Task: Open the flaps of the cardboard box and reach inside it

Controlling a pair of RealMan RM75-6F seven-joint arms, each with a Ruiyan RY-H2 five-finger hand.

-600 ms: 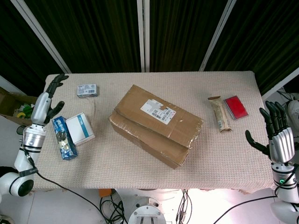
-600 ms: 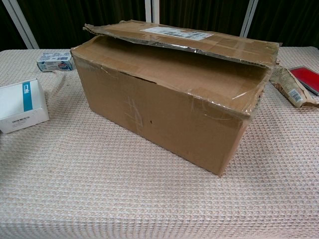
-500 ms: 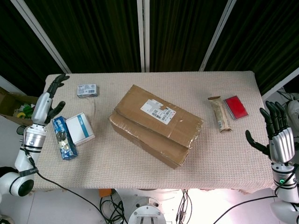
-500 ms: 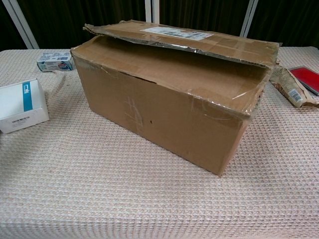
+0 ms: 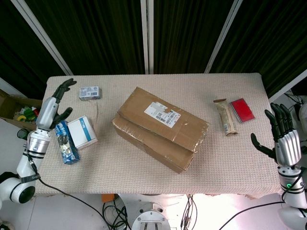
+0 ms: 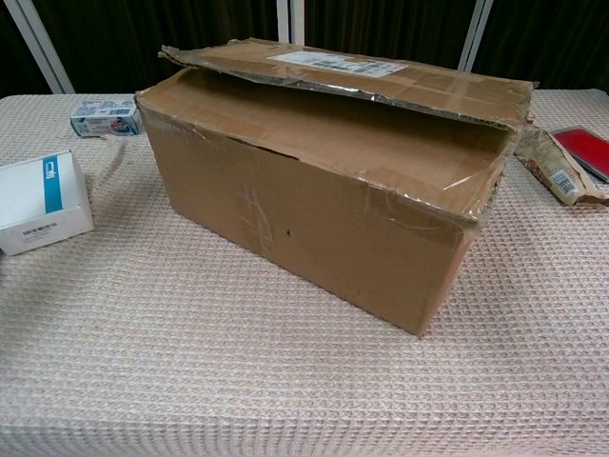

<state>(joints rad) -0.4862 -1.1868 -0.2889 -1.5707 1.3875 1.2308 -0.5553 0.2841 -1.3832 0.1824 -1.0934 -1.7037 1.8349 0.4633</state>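
- Overhead, the bench [image 5: 230,158] carried a beige waffle-weave cloth; dark curtains hung behind.
- Cardboard box [image 5: 160,128] sat mid-bench, flaps down; its white label [image 5: 159,112] was unreadable.
- Left hand [image 5: 56,106] and right hand [image 5: 283,139] had fingers spread, holding nothing.

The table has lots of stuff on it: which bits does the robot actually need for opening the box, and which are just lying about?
For the job:
cardboard box, flaps still down
left hand, holding nothing, fingers apart
right hand, holding nothing, fingers apart

Just lying about:
white box
blue packet
small blue-and-white carton
tan snack wrapper
red flat item
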